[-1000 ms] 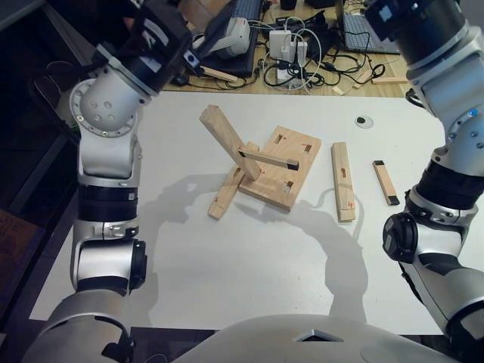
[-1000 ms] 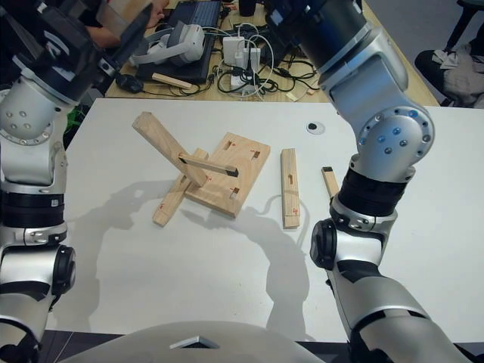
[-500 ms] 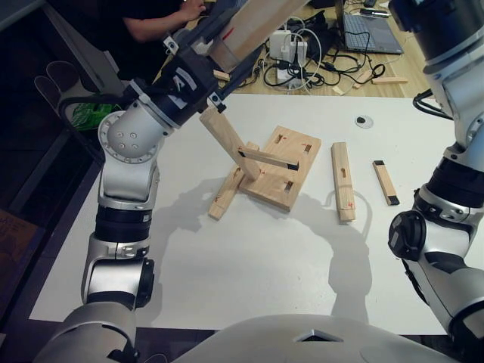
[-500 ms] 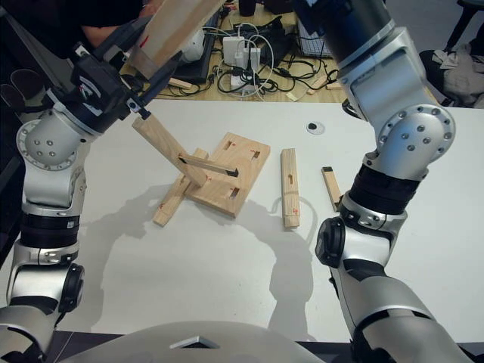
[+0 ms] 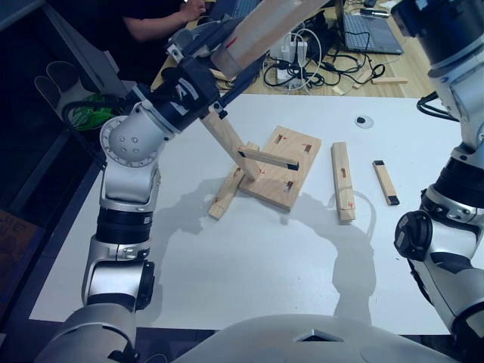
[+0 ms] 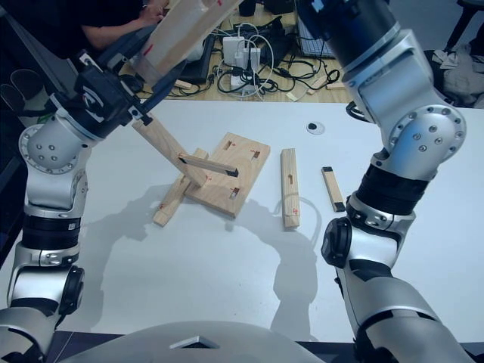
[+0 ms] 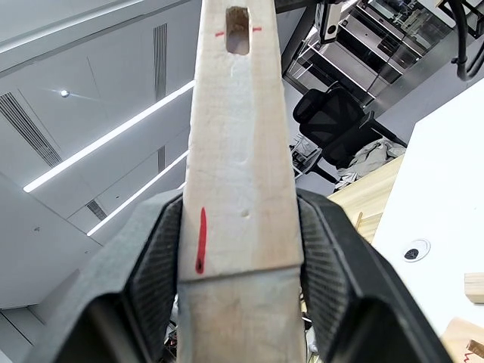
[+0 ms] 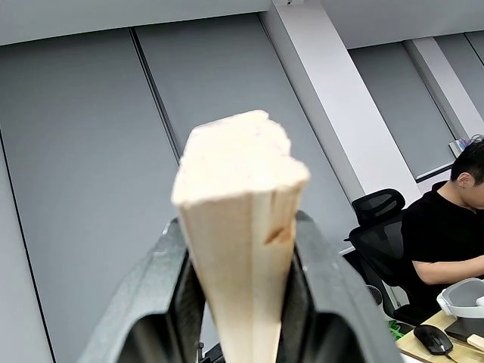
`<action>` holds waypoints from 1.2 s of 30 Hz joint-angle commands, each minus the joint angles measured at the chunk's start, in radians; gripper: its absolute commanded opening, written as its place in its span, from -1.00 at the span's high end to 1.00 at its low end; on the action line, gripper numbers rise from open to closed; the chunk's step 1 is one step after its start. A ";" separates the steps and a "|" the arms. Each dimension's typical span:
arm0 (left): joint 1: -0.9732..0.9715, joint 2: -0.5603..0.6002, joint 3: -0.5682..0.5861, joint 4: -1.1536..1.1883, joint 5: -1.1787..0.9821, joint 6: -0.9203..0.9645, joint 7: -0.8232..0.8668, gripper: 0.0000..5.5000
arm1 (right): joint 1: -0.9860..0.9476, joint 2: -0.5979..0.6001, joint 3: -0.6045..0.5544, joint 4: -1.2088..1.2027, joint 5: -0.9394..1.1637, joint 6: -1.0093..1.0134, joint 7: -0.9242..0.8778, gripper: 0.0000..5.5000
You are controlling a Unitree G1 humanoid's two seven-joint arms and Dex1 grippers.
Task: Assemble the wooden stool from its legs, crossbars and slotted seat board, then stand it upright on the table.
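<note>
The slotted seat board [image 5: 291, 162] lies flat on the white table [image 5: 249, 280]. One leg [image 5: 224, 134] leans tilted over the board's left edge, with a dark-tipped crossbar [image 5: 269, 159] sticking out of it. A second leg [image 5: 226, 194] lies partly under the board. To the right lie a loose leg [image 5: 343, 181] and a short crossbar [image 5: 386, 182]. My left gripper [image 7: 242, 283] is shut on another leg [image 5: 265, 21], held high over the table's back left. My right gripper [image 8: 242, 302] is shut on the other end of the same leg, raised well above the table.
A small black disc [image 5: 364, 121] sits near the table's back right. Behind the table a wooden desk [image 5: 378, 68] carries cables, chargers and laptops. A person sits at the back left. The front half of the table is bare.
My left arm has swung down and inward, bringing its leg over the table's back left. The right arm has shifted slightly to the right. The parts on the table have not moved.
</note>
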 commanded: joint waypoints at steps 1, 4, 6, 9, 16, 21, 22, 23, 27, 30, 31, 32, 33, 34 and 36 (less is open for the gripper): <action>-0.017 -0.016 -0.003 -0.005 0.009 0.005 0.013 0.26 | -0.009 -0.008 -0.001 0.008 0.024 0.005 -0.018 0.60; -0.033 -0.034 0.005 -0.003 0.014 0.024 0.042 0.04 | -0.018 -0.019 -0.010 0.018 0.023 0.000 -0.022 0.62; -0.037 -0.040 0.006 0.002 0.026 0.023 0.057 -0.08 | -0.021 -0.023 -0.011 0.026 0.013 -0.008 -0.025 0.63; -0.045 -0.050 0.019 0.017 0.046 0.020 0.094 -0.25 | -0.030 -0.021 -0.018 0.043 -0.010 -0.035 -0.035 0.63; 0.000 -0.032 0.046 0.050 0.100 -0.009 0.155 -0.63 | -0.035 -0.023 -0.045 0.086 -0.072 -0.118 -0.081 0.63; -0.087 -0.025 0.163 0.214 0.074 0.290 0.276 -0.93 | 0.075 -0.004 0.040 0.035 -0.180 -0.108 -0.064 0.63; -0.101 -0.022 0.173 0.242 0.065 0.341 0.281 -0.96 | 0.103 0.004 0.049 0.019 -0.184 -0.103 -0.063 0.63; -0.110 -0.017 0.179 0.268 0.066 0.374 0.284 -0.96 | 0.126 0.007 0.057 0.005 -0.185 -0.097 -0.061 0.63; -0.085 -0.017 0.167 0.391 0.011 0.564 0.189 -0.96 | 0.173 0.014 0.067 -0.044 -0.163 -0.070 -0.066 0.63; -0.066 -0.038 0.152 0.451 0.001 0.609 0.173 -0.96 | 0.180 0.012 0.064 -0.052 -0.154 -0.057 -0.063 0.63; -0.067 -0.041 0.138 0.461 0.008 0.614 0.168 -0.96 | 0.182 0.008 0.066 -0.056 -0.148 -0.047 -0.057 0.63; -0.072 -0.045 0.130 0.465 0.010 0.619 0.167 -0.96 | 0.182 0.006 0.068 -0.059 -0.144 -0.040 -0.050 0.63; -0.078 -0.049 0.127 0.467 0.009 0.622 0.166 -0.96 | 0.181 0.005 0.070 -0.060 -0.142 -0.035 -0.045 0.63; -0.085 -0.052 0.120 0.466 0.003 0.620 0.153 -0.96 | 0.177 0.004 0.067 -0.054 -0.147 -0.038 -0.043 0.63; -0.087 -0.047 0.102 0.460 -0.004 0.616 0.114 -0.96 | 0.165 -0.004 0.060 -0.030 -0.174 -0.052 -0.036 0.63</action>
